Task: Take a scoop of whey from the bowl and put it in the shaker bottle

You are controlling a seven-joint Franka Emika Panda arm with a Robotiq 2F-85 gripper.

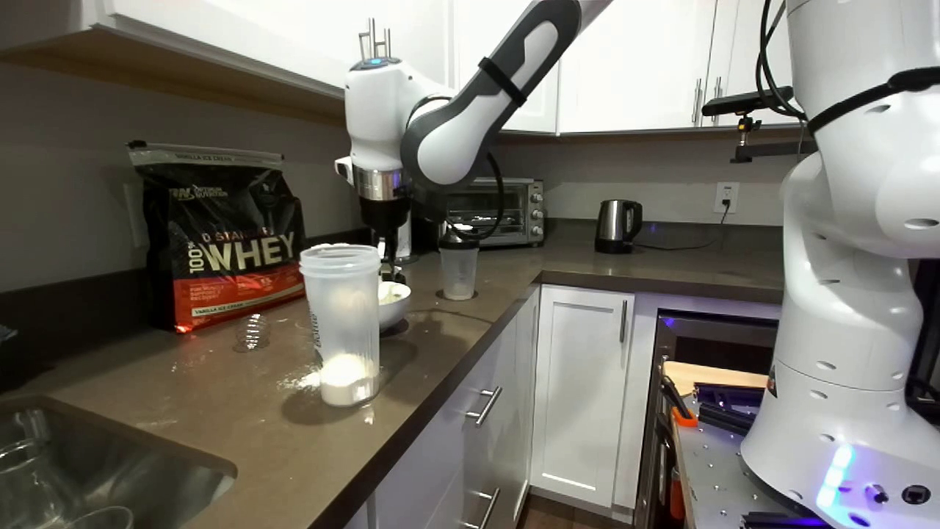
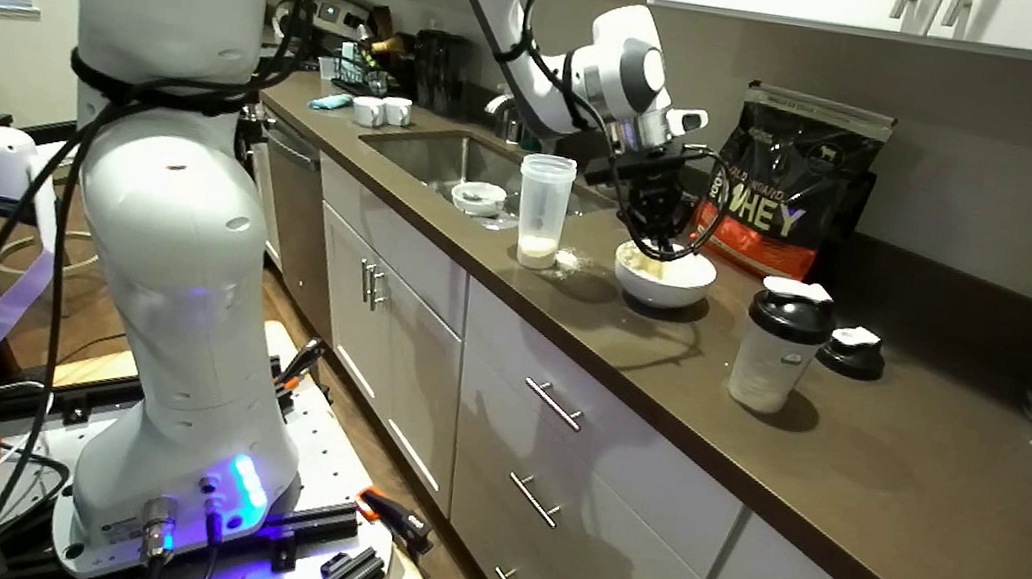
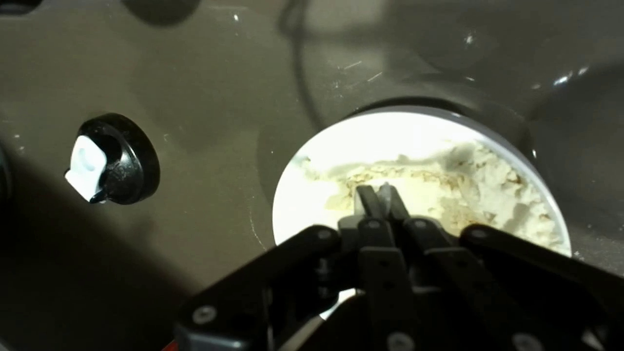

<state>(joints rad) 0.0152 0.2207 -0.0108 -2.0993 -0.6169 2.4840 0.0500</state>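
Counter (image 2: 897,525) first; arm (image 1: 470,125) bent down over it, WHEY bag (image 1: 228,242) at the back. Shaker bottle (image 1: 341,316) upright, mouth uncovered, some whey (image 1: 345,373) in its base & a bit spilled just beside it. Gripper (image 3: 383,193) points down over the bowl (image 2: 662,293), tips at or in the powder (depth n/c from here). Bowl sits btwn the bottle & a lidded cup (image 2: 773,361). Fingers (image 3: 371,202) nearly together, pinching a thin pale sliver, prob. the handle of the scoop (image 3: 385,196); so scoop's in the grip, at the bowl. Step in hand, my read: scooping, pour yet to do. Next: fill the cup end, lift straight & level until above the bottle's rim (much taller than bowl), go across, tip over the mouth w/o knocking it. Hard to see: cup end is hidden under the fingers, so can't say if it's loaded; in wrist view glare whites out part of the bowl & the gripper covers its lower edge; in an exterior view the bottle blocks part of the bowl, & scoop can't be made out there.
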